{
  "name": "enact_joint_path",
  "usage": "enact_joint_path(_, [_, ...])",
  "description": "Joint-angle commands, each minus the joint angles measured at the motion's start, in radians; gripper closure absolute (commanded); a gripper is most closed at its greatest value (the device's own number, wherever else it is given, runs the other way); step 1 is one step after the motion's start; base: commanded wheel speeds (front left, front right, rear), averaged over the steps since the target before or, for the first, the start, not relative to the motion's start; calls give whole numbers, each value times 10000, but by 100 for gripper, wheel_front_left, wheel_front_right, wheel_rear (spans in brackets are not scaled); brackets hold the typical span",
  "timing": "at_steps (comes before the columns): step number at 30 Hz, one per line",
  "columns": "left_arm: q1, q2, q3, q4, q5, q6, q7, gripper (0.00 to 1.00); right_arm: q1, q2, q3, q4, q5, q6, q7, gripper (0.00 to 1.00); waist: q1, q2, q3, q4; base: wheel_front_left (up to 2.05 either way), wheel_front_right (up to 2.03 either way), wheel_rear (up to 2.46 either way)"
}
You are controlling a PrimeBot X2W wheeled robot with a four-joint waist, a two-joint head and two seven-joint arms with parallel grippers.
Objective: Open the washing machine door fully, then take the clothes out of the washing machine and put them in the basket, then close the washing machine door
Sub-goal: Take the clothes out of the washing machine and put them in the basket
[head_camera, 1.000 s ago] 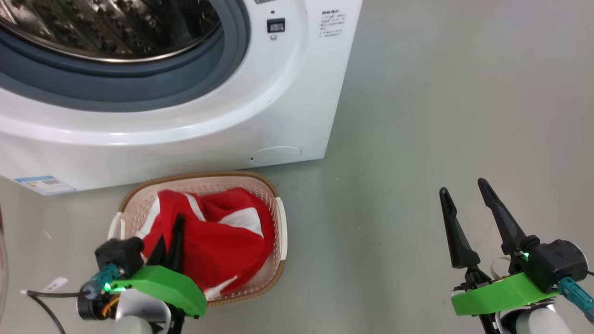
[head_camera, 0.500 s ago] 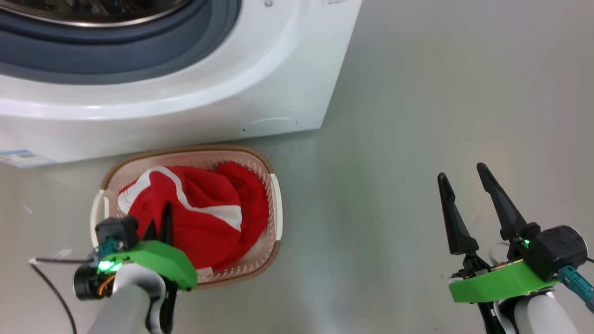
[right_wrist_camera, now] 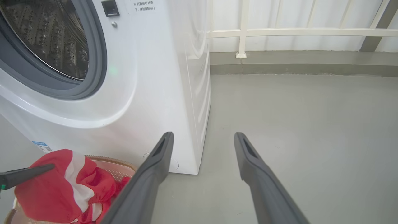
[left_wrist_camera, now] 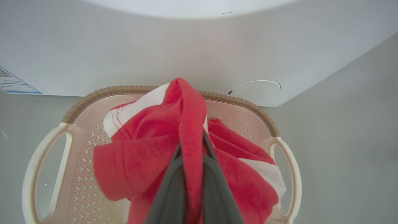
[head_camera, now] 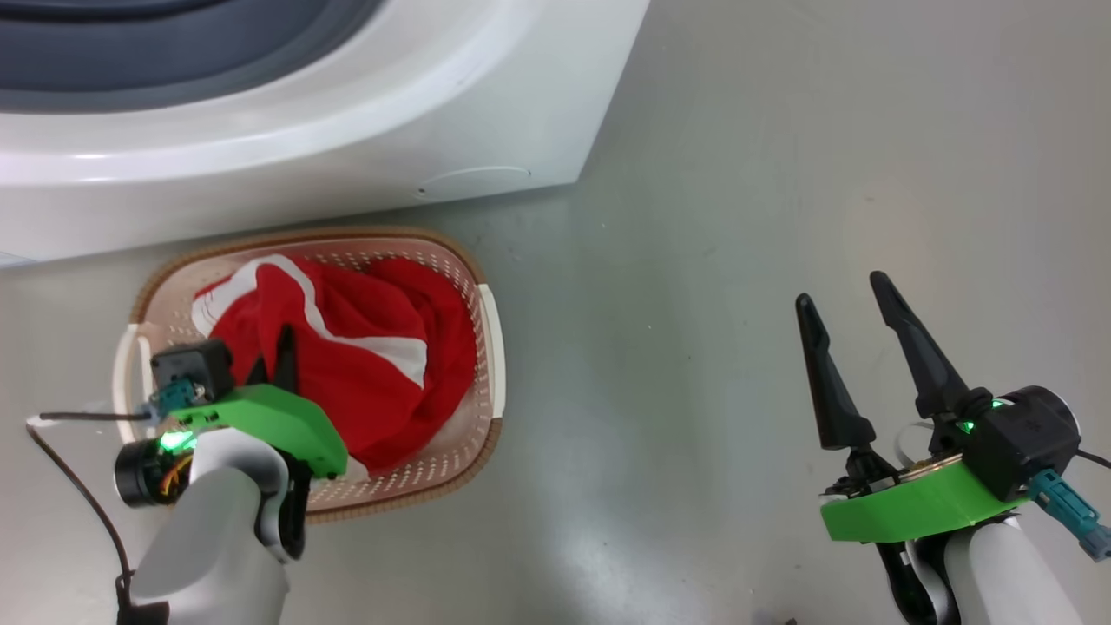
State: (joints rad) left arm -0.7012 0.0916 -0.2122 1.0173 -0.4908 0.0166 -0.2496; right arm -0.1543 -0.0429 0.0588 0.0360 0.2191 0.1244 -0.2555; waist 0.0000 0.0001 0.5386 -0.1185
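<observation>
Washing machine (head_camera: 347, 130) is seen with its drum mouth uncovered. Basket (head_camera: 304, 236) is set on the floor, just before its front. Clothes (head_camera: 364, 373) are heaped inside, one fold pinched by the left gripper (head_camera: 276, 360). Right gripper (head_camera: 840, 291) is spread wide, empty. Placing step judged; release is called for next.

Large white front-loader washing machine (head_camera: 347, 130) cut off at head view's top edge; cream perforated plastic basket (head_camera: 486, 347) floor hidden under bright red white-striped clothes (head_camera: 364, 382); small blue-edged label (left_wrist_camera: 14, 83) print too small to read.
</observation>
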Motion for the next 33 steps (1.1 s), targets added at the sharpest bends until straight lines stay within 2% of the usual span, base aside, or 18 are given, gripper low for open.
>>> enact_joint_path(1, [-82, 229, 320, -18, 157, -33, -119, 100, -192, -73, 308, -199, 82, 63, -63, 0, 0, -1, 189, -121, 0, 0, 0])
enact_joint_path(5, [-307, 202, 497, 277, 280, -8, -120, 100, -310, -73, 373, -159, 123, 63, -63, 0, 0, -1, 440, -178, 0, 0, 0])
enact_joint_path(6, [-372, 209, 545, 333, 310, 4, -120, 85, -340, -73, 378, -159, 127, 63, -63, 0, 0, -1, 509, -194, 0, 0, 0])
enact_joint_path(7, [-423, 208, 584, 438, 322, -9, -120, 61, -372, -73, 385, -157, 130, 63, -63, 0, 0, -1, 571, -209, 0, 0, 0])
enact_joint_path(8, [-478, 207, 625, 542, 322, -36, -120, 35, -411, -73, 390, -152, 133, 63, -63, 0, 0, -1, 626, -225, 0, 0, 0])
enact_joint_path(9, [-528, 215, 648, 639, 343, -56, -120, 0, -448, -73, 395, -143, 135, 63, -63, 0, 0, -1, 668, -239, 0, 0, 0])
enact_joint_path(21, [-642, 85, 769, 1185, 515, -307, -121, 0, -529, -73, 392, 19, 136, 63, -63, 0, 0, -1, 497, -105, 0, 0, 0])
enact_joint_path(26, [-461, 48, 781, 881, 734, -307, -121, 0, -448, -73, 385, 67, 118, 63, -63, 0, 0, -1, 176, 5, 0, 0, 0])
enact_joint_path(33, [49, 10, 992, -217, 1026, -371, -122, 0, -334, -73, 331, 160, 116, 63, -63, 0, 0, -1, -339, 123, 0, 0, 0])
